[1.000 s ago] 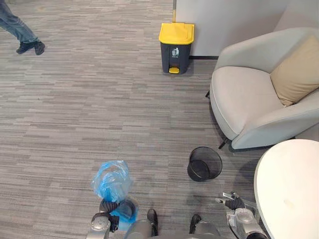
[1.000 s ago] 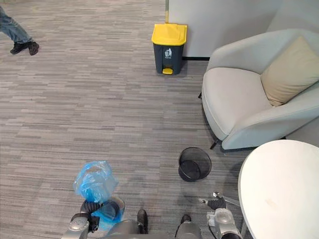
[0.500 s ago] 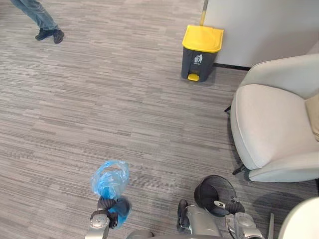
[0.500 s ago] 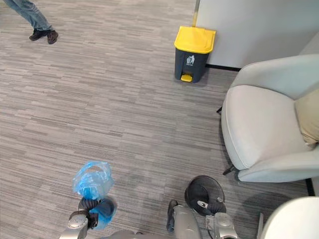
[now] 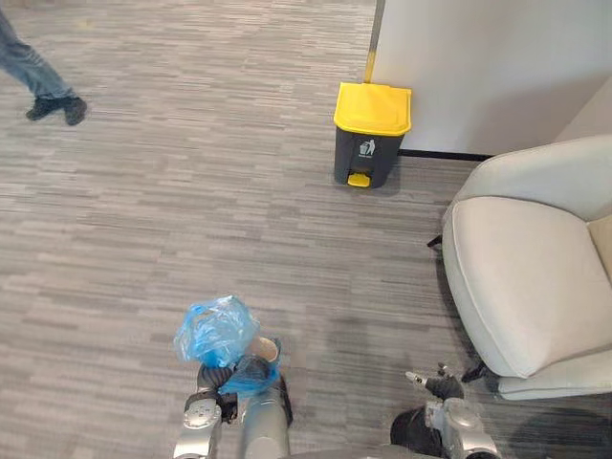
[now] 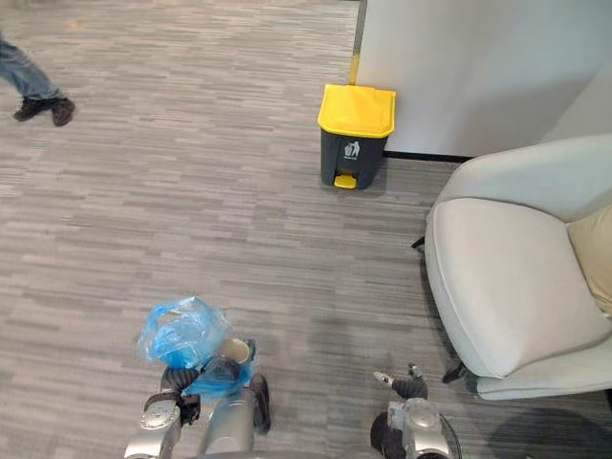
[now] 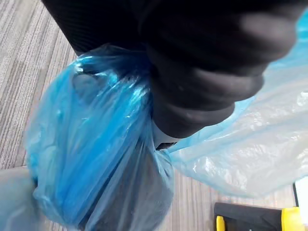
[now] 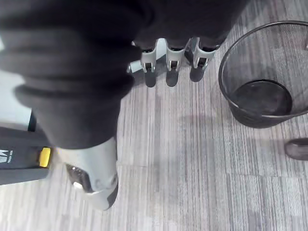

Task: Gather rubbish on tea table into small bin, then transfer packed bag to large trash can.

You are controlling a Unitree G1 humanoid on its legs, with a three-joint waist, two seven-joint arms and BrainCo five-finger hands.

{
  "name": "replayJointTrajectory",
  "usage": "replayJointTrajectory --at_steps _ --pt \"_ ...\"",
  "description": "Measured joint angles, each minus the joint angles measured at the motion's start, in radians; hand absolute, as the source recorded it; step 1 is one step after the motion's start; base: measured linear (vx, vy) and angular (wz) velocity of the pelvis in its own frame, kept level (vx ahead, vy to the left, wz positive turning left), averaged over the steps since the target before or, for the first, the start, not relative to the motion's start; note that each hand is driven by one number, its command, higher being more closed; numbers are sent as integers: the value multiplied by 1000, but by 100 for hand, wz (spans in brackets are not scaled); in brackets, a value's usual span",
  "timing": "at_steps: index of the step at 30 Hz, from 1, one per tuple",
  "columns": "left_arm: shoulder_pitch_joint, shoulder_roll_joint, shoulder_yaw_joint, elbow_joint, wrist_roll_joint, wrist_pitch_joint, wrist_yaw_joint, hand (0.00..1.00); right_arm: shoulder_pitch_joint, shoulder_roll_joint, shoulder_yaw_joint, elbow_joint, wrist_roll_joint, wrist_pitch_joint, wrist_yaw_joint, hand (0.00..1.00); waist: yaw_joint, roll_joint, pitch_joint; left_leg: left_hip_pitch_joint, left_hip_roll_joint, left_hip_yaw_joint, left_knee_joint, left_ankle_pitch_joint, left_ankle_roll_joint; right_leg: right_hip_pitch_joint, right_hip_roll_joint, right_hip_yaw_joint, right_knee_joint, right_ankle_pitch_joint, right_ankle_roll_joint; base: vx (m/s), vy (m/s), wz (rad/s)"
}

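My left hand is shut on the gathered neck of a blue plastic rubbish bag, which puffs up above it over the carpet. The left wrist view has the bag bunched right against the hand's dark cover. The large trash can, dark grey with a yellow lid and pedal, stands ahead by the white wall. My right hand hangs low at the right, fingers relaxed and holding nothing. The small black mesh bin stands on the carpet beside it.
A pale grey armchair takes up the right side, close to my right arm. A white wall panel rises behind the trash can. A person's legs are at the far left. Grey carpet lies between me and the trash can.
The camera has swung and moved, so the armchair, trash can and person sit elsewhere in the views; the white table has left view. The bag stays in my left hand.
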Motion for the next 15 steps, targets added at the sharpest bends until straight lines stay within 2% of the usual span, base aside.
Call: replayJointTrajectory --at_steps 2,3,4,5,6,7,9,10,11,12,13,14,15 --pt "-1 0 -2 1 0 3 0 100 -2 5 -4 0 0 3 1 0 1 -1 0 48 -18 45 16 -44 24 -38 -35 42 127 11 20 394 315 -48" --pt "18 3 -4 2 0 9 0 100 -5 11 -3 0 -1 3 2 0 0 0 0 106 -22 82 7 -68 40 -90 -57 66 287 41 71 363 231 -67" --pt "30 7 -8 3 0 11 2 100 -4 14 -1 4 -1 3 2 0 0 0 0 154 -26 109 -10 -85 46 -142 -70 77 417 83 100 423 207 -72" --pt "39 20 -26 6 0 18 3 100 -5 15 4 13 -3 6 2 0 -4 4 3 217 -29 132 -40 -97 52 -219 -78 75 595 86 106 339 117 -46" --pt "39 24 -37 8 0 22 3 100 -7 15 6 17 -3 6 2 0 -10 9 6 254 -33 135 -66 -99 53 -271 -78 48 690 78 90 398 64 -28" --pt "39 28 -39 8 0 23 4 100 -8 15 8 31 -3 10 2 0 -23 12 8 307 -34 143 -111 -99 52 -339 -72 -4 759 60 57 330 27 -13" --pt "38 41 -39 8 0 23 4 100 -9 15 18 30 -3 11 2 0 -34 28 17 376 -32 155 -171 -101 40 -435 -56 -72 766 34 12 332 -17 -17" --pt "29 41 -38 8 -1 23 4 100 -9 10 30 31 -4 11 2 0 -37 23 22 409 -30 160 -193 -102 36 -468 -49 -111 718 28 4 404 -115 -11" --pt "21 43 -38 10 -1 22 4 100 -9 7 38 37 -4 11 2 0 -45 33 32 440 -28 161 -216 -103 31 -501 -35 -161 600 31 -3 346 -136 1" --pt "17 46 -38 14 -1 21 4 100 -11 6 38 40 -4 11 2 0 -52 27 32 455 -27 161 -229 -103 27 -510 -27 -185 521 42 -15 431 -191 20" --pt "9 56 -39 31 -1 19 3 100 -10 6 41 45 -5 11 2 0 -63 15 29 483 -36 153 -253 -108 -12 -512 -6 -221 335 112 -33 327 -141 32" --pt "-4 59 -40 63 -1 19 3 100 -10 -8 40 74 -7 10 2 0 -79 -5 32 523 -52 115 -275 -116 -40 -493 19 -221 260 236 -122 444 -142 17" --pt "-8 54 -42 80 0 21 1 100 -19 -21 37 88 -13 12 2 0 -77 15 31 531 -35 97 -289 -109 -49 -489 30 -225 265 234 -123 437 -143 -11"
